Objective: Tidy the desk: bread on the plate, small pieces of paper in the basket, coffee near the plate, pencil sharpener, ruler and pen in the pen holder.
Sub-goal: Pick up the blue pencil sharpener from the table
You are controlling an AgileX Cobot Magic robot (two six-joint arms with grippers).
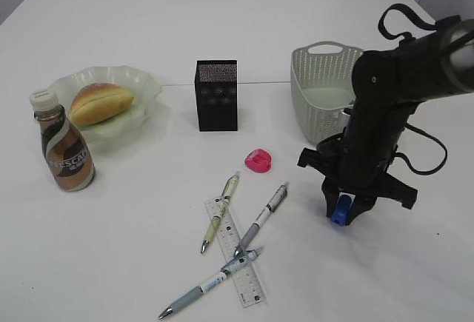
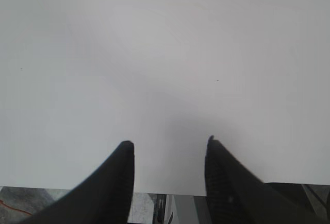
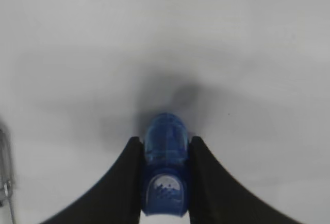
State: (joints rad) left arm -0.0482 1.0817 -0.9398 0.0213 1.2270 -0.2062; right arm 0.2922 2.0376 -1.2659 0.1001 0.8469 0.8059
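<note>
The right gripper (image 3: 165, 183) has its jaws clamped on a blue sharpener (image 3: 165, 147) just above the desk (image 1: 133, 263), near its right edge, in front of the basket (image 1: 320, 89). The left gripper (image 2: 170, 175) hangs with jaws apart over bare desk. A pink sharpener (image 1: 258, 161), pens (image 1: 261, 218) and ruler (image 1: 235, 252) lie mid-desk before the pen holder (image 1: 217, 95). Bread (image 1: 101, 102) sits on the plate (image 1: 144, 84) toward the left edge, coffee (image 1: 64, 144) beside it.

basket (image 1: 322, 89): right side hidden by arm | ruler (image 1: 238, 252): markings too small | left tool (image 2: 167, 183): bases cut off
</note>
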